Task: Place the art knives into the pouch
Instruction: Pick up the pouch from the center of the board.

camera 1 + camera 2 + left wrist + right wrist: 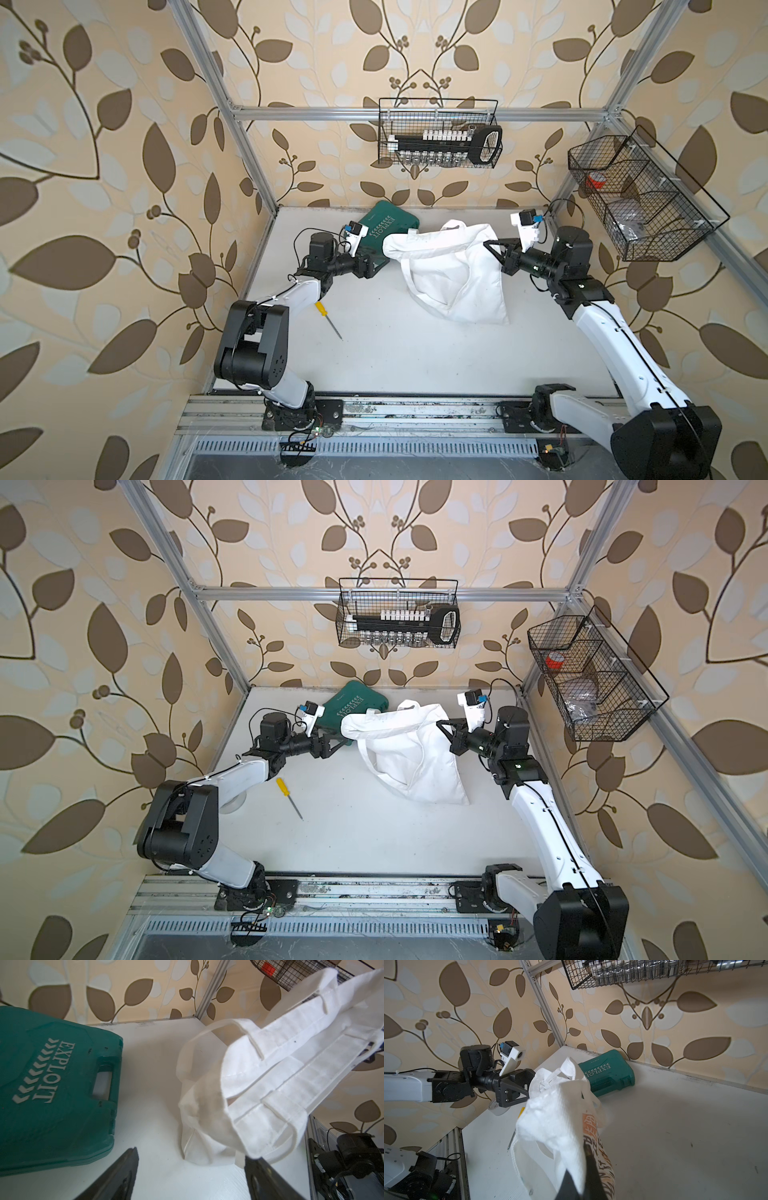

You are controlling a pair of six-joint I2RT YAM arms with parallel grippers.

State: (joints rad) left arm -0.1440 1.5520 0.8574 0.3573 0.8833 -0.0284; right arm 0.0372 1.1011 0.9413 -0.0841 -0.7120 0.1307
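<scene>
Pinching one rim corner of the pouch (457, 282) tight, the right gripper (489, 244) holds it up. The left gripper (374, 266) gapes empty at the opposite corner. The knife (328, 320) lies on the table (415, 365), back beside the left forearm (291, 297), with its blade slanting away from it.

Pouch (457, 278): white, plain side up, top edge spanning between the grippers.
Left gripper (379, 266): at pouch's left corner, over case edge.
Right gripper (490, 246): pinching pouch's right corner.
Case (384, 226): green, at back, partly under pouch.
Yellow-handled tool (328, 320): flat on table (395, 365), apart from pouch.
</scene>
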